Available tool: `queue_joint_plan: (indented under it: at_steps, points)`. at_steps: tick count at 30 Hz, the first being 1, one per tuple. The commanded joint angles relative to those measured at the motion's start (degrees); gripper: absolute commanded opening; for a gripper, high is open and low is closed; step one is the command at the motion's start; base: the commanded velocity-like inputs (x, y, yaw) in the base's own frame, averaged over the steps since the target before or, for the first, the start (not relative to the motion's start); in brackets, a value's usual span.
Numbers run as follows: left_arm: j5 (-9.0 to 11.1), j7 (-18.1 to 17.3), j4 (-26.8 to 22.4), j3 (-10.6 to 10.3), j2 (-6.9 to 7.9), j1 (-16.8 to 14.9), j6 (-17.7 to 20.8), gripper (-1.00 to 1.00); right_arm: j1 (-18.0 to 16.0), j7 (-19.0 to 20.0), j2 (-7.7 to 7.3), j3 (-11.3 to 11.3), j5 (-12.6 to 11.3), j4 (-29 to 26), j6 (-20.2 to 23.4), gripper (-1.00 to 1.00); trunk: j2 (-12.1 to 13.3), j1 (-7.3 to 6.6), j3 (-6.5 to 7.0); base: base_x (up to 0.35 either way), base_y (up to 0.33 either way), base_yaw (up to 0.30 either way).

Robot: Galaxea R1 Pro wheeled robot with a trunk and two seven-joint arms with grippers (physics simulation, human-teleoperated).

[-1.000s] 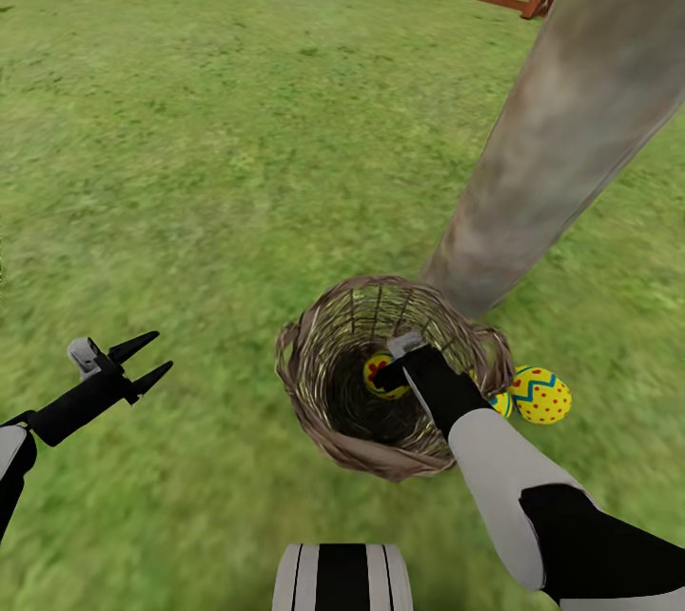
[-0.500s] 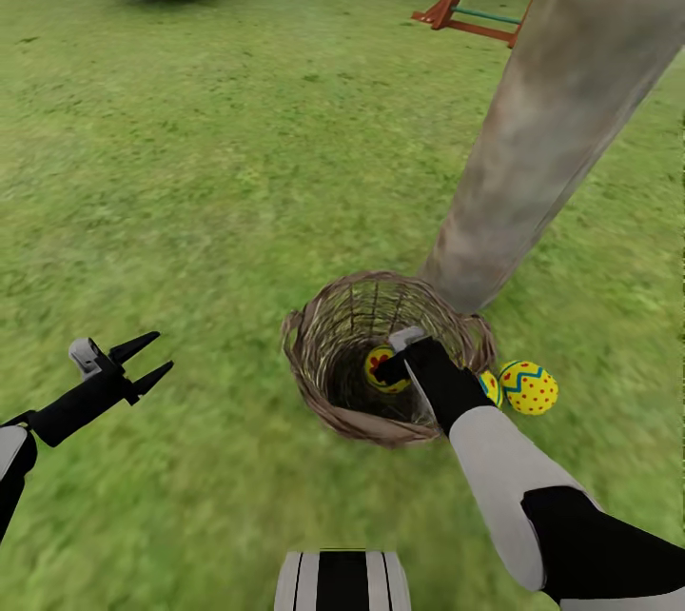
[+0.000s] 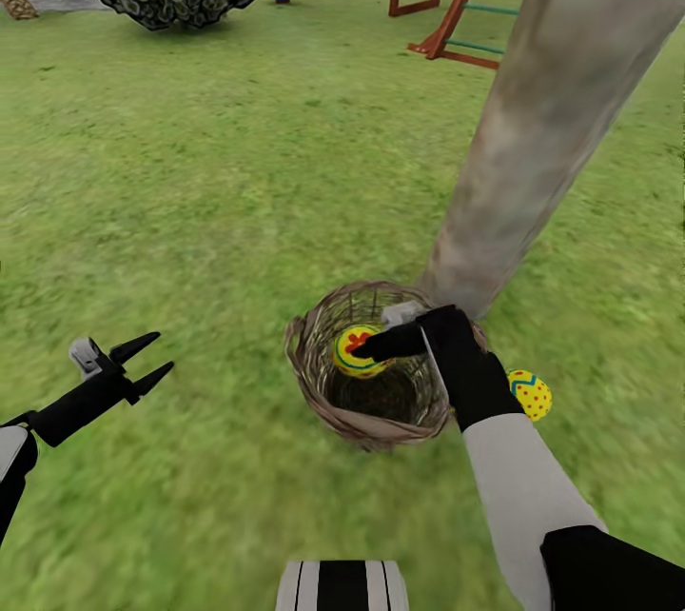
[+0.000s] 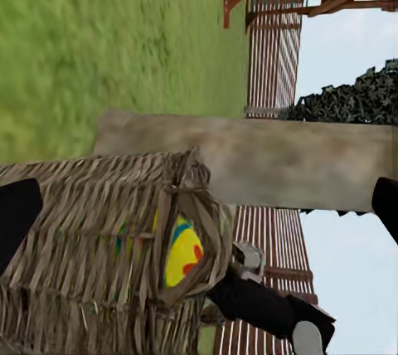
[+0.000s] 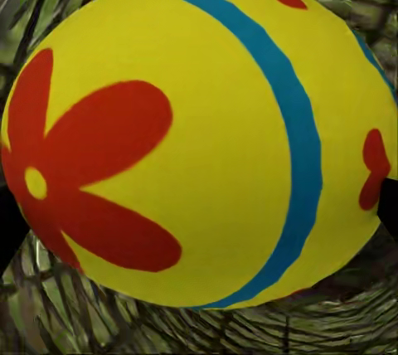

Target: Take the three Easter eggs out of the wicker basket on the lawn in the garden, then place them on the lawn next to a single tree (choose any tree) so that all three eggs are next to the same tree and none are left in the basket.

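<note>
The left hand (image 3: 152, 360) hovers over the grass (image 3: 238, 164), fingers apart, holding nothing, well apart from the basket (image 3: 314, 383). The right hand (image 3: 366, 346) is clamped on an egg (image 3: 354, 351) with a red flower mark, still inside the basket. Just past that hand stands the tree trunk (image 3: 533, 126). Beside its wrist, another egg (image 3: 531, 394) lies on the grass.
</note>
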Motion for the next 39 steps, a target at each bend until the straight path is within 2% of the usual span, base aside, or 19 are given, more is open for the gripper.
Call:
queue_joint_plan:
  at_steps: [1, 3, 4, 5, 7, 8, 10, 11, 13, 17, 20, 23, 27, 31, 36, 39]
  points:
    - [-0.2, -0.2, 0.0, 0.1, 0.00, 0.0, 0.3, 1.00, 0.8, 7.2, -1.30, -0.1, 0.9, -0.6, 0.1, -1.00, 0.0, -0.04, 0.19, -0.248, 0.000, 0.000]
    - [-0.2, -0.3, 0.0, 0.1, 0.00, 0.0, 0.3, 1.00, 2.1, 11.5, -2.88, -0.6, 0.7, -3.5, 0.2, -1.00, 0.0, -0.09, 0.63, -0.240, 0.000, 0.000]
    - [-0.2, -0.3, 0.0, 0.1, 0.00, 0.0, 0.3, 1.00, 3.1, 12.1, -3.22, -1.8, 0.6, -5.7, 0.2, -1.00, 0.0, -0.12, 0.85, -0.096, 0.000, 0.000]
    - [-0.2, -0.2, 0.0, 0.1, 0.00, 0.0, 0.3, 1.00, 7.4, 12.6, -3.47, -6.0, 0.6, -13.5, 0.5, -1.00, 0.1, -0.14, 1.08, -0.016, 0.000, 0.000]
    - [-0.2, -0.2, 0.0, 0.1, 0.00, 0.0, 0.2, 1.00, 10.5, 13.3, -3.85, -9.4, 0.6, -18.2, 0.6, -1.00, 0.1, -0.19, 1.52, -0.004, 0.000, 0.000]
    - [-0.2, -0.2, 0.0, 0.1, 0.00, 0.0, 0.2, 1.00, 10.8, 14.0, -4.07, -10.8, 0.5, -18.7, 0.6, -1.00, 0.1, -0.22, 1.74, -0.001, 0.000, 0.000]
    - [-0.2, -0.2, -0.1, 0.0, 0.00, 0.0, 0.2, 1.00, 11.6, 20.2, -4.70, -16.3, 0.6, -20.0, 0.6, -1.00, 0.1, -0.27, 2.18, 0.000, 0.000, 0.000]
    - [-0.2, -0.2, -0.1, 0.0, 0.00, 0.0, 0.2, 1.00, 12.0, 25.3, -5.69, -19.3, 0.8, -20.9, 0.6, -1.00, 0.1, -0.30, 2.41, 0.000, 0.000, 0.000]
    - [-0.2, -0.2, -0.1, 0.0, -0.11, 0.0, 0.2, 1.00, 12.6, 32.9, -8.11, -23.4, 0.8, -21.5, 0.6, -1.00, 0.2, -0.35, 2.85, 0.000, 0.000, 0.000]
    - [-0.2, -0.2, -0.1, 0.0, -0.25, 0.0, 0.2, 1.00, 14.1, 42.1, -10.31, -28.1, 0.6, -21.7, 0.5, -1.00, 0.2, -0.45, 3.73, 0.000, 0.000, 0.000]
    - [-0.1, -0.6, 0.5, 0.0, -1.08, 0.2, 0.1, 1.00, 14.8, 42.7, -11.28, -29.1, 1.1, -21.3, 0.3, -1.00, 0.2, -0.51, 4.17, 0.000, 0.000, 0.000]
    - [-0.4, -0.5, -0.2, -0.3, -0.63, 0.3, 0.1, 1.00, 13.8, 41.7, -10.29, -28.1, 1.0, -21.2, 0.5, -1.00, 0.3, -0.59, 4.83, 0.000, 0.000, 0.000]
    - [-0.5, -0.4, -0.4, -0.5, -0.53, 0.3, 0.1, 1.00, 13.2, 41.4, -10.51, -26.8, 1.1, -21.2, 0.7, -1.00, 0.3, -0.69, 5.72, -0.114, 0.000, 0.000]
    - [-0.5, -0.4, -0.4, -0.5, -0.53, 0.3, 0.1, 1.00, 13.2, 41.5, -10.56, -26.8, 1.0, -21.3, 0.8, -1.00, 0.4, -0.79, 6.61, -0.335, 0.000, 0.000]
    - [-0.5, -0.4, -0.4, -0.5, -0.53, 0.3, 0.1, 1.00, 13.2, 41.8, -11.49, -26.7, 0.5, -21.3, 0.7, -1.00, 0.5, -0.92, 7.71, -0.343, 0.000, 0.000]
    - [-0.5, -0.4, -0.4, -0.5, -0.53, 0.3, 0.1, 1.00, 13.2, 42.0, -12.87, -27.1, 0.3, -21.5, 0.7, -1.00, 0.5, -1.00, 8.38, -0.167, 0.000, 0.000]
